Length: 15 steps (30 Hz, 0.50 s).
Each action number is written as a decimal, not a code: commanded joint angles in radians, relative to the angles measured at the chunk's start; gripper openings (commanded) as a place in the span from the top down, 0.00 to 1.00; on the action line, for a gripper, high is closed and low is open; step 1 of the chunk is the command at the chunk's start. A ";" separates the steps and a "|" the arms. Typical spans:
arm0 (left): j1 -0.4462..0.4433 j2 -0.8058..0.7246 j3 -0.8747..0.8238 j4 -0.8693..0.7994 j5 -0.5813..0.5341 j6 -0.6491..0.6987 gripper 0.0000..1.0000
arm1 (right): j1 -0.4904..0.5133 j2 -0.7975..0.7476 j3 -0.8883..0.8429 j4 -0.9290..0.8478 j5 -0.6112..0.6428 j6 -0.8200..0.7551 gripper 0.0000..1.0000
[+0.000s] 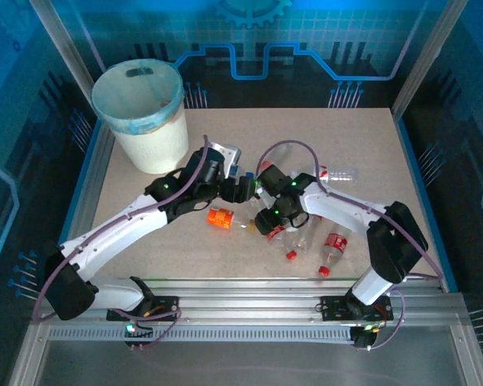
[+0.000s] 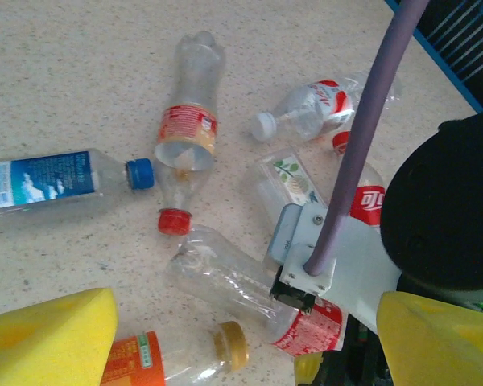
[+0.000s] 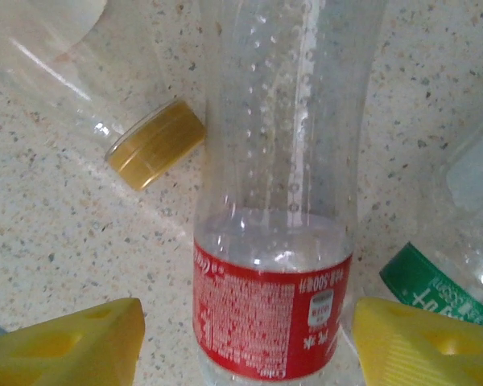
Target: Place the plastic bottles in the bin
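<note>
The bin (image 1: pixel 141 112), cream with a pale blue bag over its rim, stands at the table's back left. Plastic bottles lie scattered mid-table. My right gripper (image 3: pixel 245 346) is open and straddles a clear bottle with a red label (image 3: pixel 274 314); a gap shows on the left side, and the right fingertip (image 3: pixel 427 346) is nearly against it. My left gripper (image 2: pixel 245 346) hangs open above an orange-labelled bottle with an amber cap (image 2: pixel 169 362), beside that same clear bottle (image 2: pixel 241 289). In the top view the left gripper (image 1: pixel 243 189) and the right gripper (image 1: pixel 272 225) are close together.
More bottles lie nearby: a blue-labelled one (image 2: pixel 48 181), a red-capped one (image 2: pixel 185 137), a white-capped one (image 2: pixel 314 104) and a green-labelled one (image 3: pixel 443 281). The right arm's wrist (image 2: pixel 338 257) crowds the left gripper. Another bottle (image 1: pixel 336 245) lies near the right arm.
</note>
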 commanded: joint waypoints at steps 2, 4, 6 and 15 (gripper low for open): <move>-0.005 -0.059 -0.019 -0.039 -0.076 0.025 0.15 | 0.029 0.044 0.034 -0.015 0.075 -0.014 0.29; -0.004 -0.075 -0.032 -0.043 -0.093 0.048 0.14 | 0.037 0.070 0.043 -0.015 0.083 -0.015 0.27; -0.004 -0.086 -0.041 -0.054 -0.123 0.065 0.14 | 0.043 0.091 0.052 -0.015 0.083 -0.015 0.27; 0.002 -0.120 -0.065 -0.067 -0.164 0.097 0.12 | 0.052 0.177 0.110 -0.038 0.105 -0.022 0.25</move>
